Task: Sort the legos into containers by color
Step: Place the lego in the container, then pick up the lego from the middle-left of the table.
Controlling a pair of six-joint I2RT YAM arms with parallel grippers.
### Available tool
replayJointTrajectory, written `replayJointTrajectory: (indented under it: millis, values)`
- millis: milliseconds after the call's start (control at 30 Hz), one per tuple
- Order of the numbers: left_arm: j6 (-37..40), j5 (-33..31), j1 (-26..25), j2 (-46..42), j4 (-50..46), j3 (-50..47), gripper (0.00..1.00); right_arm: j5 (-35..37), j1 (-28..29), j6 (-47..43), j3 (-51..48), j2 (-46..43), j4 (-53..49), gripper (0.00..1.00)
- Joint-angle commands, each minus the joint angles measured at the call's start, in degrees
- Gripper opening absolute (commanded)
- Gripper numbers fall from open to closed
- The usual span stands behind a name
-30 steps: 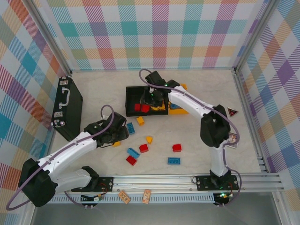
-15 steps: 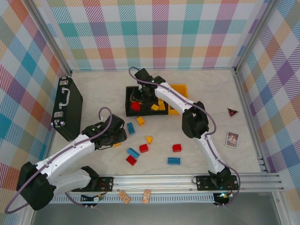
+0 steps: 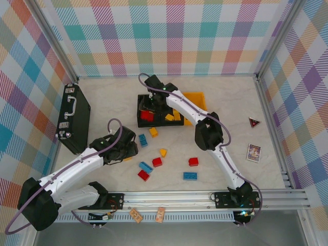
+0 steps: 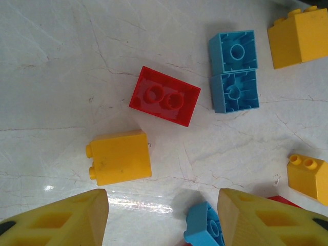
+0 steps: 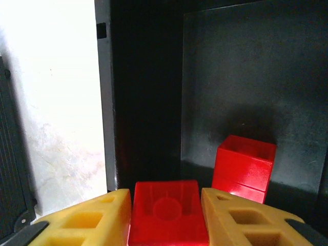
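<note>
While the right pincer (image 5: 165,202) grips a red lego (image 5: 167,223) between its yellow fingers (image 5: 87,220), it hangs over the left black container (image 5: 230,77). A second red lego (image 5: 245,165) rests on that container's floor. Seen from the top camera, this pincer (image 3: 151,106) sits above the same container (image 3: 139,110), which forms the left end of the joined row. The middle black container (image 3: 174,123) holds yellow legos (image 3: 171,116), and the orange-yellow container (image 3: 197,98) closes the row on the right.

The left pincer (image 4: 163,197) is open, its fingers (image 4: 72,218) spread wide above the table (image 4: 61,61). Just beyond them lie a yellow lego (image 4: 120,157) on its side and an upturned red lego (image 4: 164,96) with its hollow underside showing. Two blue legos (image 4: 234,51) touch one another, also underside up. Another blue lego (image 4: 205,223) lies just beside the right-hand finger. From above, the left pincer (image 3: 129,149) hovers well apart from the containers, at the left edge of the loose legos (image 3: 157,162) scattered over the table (image 3: 113,97).
</note>
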Motion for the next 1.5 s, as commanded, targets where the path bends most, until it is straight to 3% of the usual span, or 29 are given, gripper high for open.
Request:
replayJointTrajectory:
  millis: [0,300,867,1233,1467]
  values:
    - [-0.53,0.44,0.63,-1.11,-0.89,-0.38,0.58,0.33,0.41,-0.14,2.16,0.17,-1.53,0.44]
    - [-0.29,-0.36,0.65,-0.97,-1.77,0.96,0.58,1.08,1.1,-3.29,-2.63,-7.6,-0.64,0.47]
    - [10.22,4.96,5.39,11.64,-3.96,9.88,0.62,0.42,2.14,-8.09,-53.15,-44.7,15.98,0.56]
    - [16.22,8.03,8.59,23.17,-4.98,14.51,0.68,-3.92,2.08,-9.66,-75.94,-62.61,19.73,0.61]
    - [18.5,7.05,9.33,28.72,-4.23,15.74,0.7,-3.42,2.07,-7.28,-83.96,-67.53,20.85,0.62]
